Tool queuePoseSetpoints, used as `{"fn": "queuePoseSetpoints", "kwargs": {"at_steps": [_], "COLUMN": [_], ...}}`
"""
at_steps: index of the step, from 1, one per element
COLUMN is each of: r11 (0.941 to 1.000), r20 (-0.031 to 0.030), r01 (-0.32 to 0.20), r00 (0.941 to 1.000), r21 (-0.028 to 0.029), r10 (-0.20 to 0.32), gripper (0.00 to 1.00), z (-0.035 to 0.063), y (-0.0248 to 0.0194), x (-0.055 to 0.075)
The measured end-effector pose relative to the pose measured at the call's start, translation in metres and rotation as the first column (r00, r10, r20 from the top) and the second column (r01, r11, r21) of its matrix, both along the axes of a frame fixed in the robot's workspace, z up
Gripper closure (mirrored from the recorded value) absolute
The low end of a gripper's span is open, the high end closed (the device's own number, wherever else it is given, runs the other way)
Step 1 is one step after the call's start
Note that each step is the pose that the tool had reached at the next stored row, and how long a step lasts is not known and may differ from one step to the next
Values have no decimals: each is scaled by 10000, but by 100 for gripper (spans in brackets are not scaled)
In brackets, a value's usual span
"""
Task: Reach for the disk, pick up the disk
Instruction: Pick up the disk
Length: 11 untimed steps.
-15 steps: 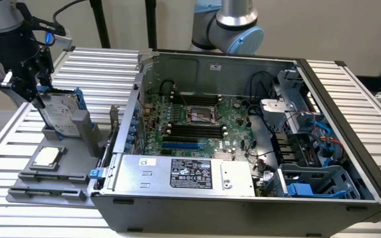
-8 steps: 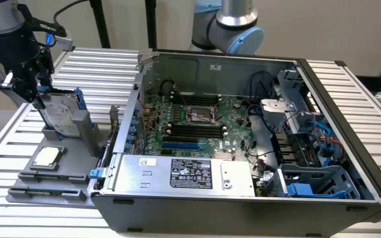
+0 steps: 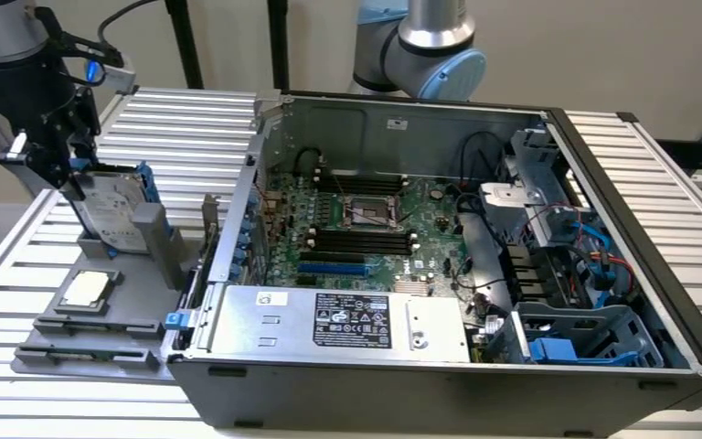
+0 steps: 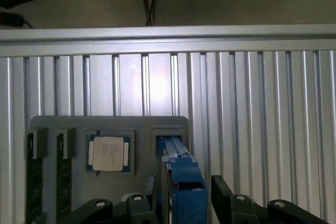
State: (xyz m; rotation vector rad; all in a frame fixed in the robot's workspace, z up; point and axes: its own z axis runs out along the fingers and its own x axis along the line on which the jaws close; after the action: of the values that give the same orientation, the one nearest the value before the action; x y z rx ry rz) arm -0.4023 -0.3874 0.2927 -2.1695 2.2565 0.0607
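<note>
The disk (image 3: 117, 212) stands on edge in a slot of the grey fixture tray (image 3: 83, 343), at the exterior view's left. It is silver with a white label and a bright blue carrier. My gripper (image 3: 77, 178) hangs right over it and is open, with one finger on each side of the disk's upper edge. From the wrist camera I look down on the disk's blue edge (image 4: 182, 182), which runs between my two black fingers (image 4: 221, 188). A thin gap shows on either side. The disk still rests in its slot.
A small square silver chip (image 3: 89, 288) (image 4: 108, 153) lies in the same tray, beside memory sticks (image 4: 34, 174). The open computer case (image 3: 643, 274), with its grey power supply (image 3: 339, 320), stands close to the tray. A second arm's base (image 3: 430, 46) rises behind the case. Everything sits on a slatted aluminium table (image 4: 262, 103).
</note>
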Motion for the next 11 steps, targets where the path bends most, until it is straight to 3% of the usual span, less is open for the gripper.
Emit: {"fn": "queuePoseSetpoints", "kwargs": {"at_steps": [11], "r11": [10000], "r20": [-26], "r01": [-97], "r00": [9999], "r21": [-2], "r10": [97], "gripper": [46], "z": [-15], "y": [0], "x": [13]}}
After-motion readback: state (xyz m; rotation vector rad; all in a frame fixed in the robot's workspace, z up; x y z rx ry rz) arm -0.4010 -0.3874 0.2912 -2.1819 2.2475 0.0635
